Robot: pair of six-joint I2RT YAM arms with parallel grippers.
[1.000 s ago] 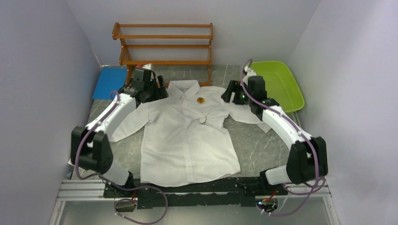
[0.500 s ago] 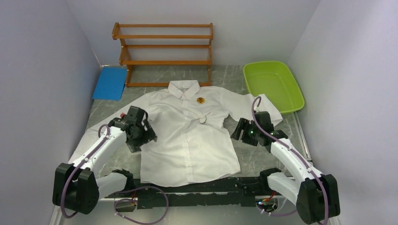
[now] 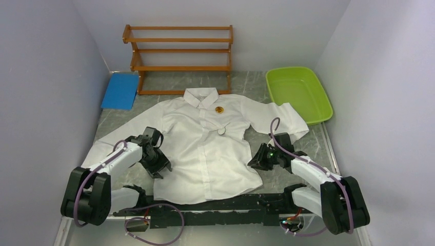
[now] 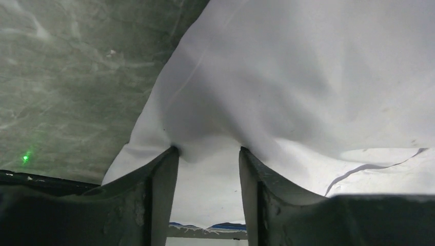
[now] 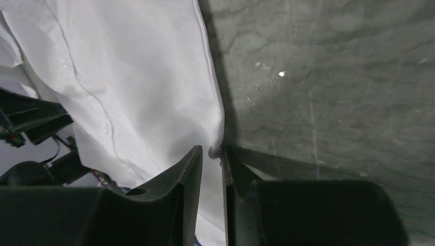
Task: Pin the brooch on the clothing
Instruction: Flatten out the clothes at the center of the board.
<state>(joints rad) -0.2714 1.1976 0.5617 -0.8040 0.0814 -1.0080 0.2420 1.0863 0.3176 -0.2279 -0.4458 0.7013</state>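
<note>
The clothing is a white shirt lying flat on the table with its collar at the far side. A small gold brooch sits on its chest just below the collar. My left gripper presses down on the shirt's left side edge. In the left wrist view the left gripper is open, with a hump of the clothing between its fingers. My right gripper is at the shirt's right side edge. In the right wrist view the right gripper has closed to a narrow slit on the side edge of the clothing.
A wooden rack stands at the back, a blue pad lies back left, and a green tray sits back right. A small pale disc rests on the shirt front. Grey marble table shows beside the shirt.
Both arms have drawn back from the shirt's shoulders to its lower side edges. Both grippers' jaws have narrowed, the right one much more.
</note>
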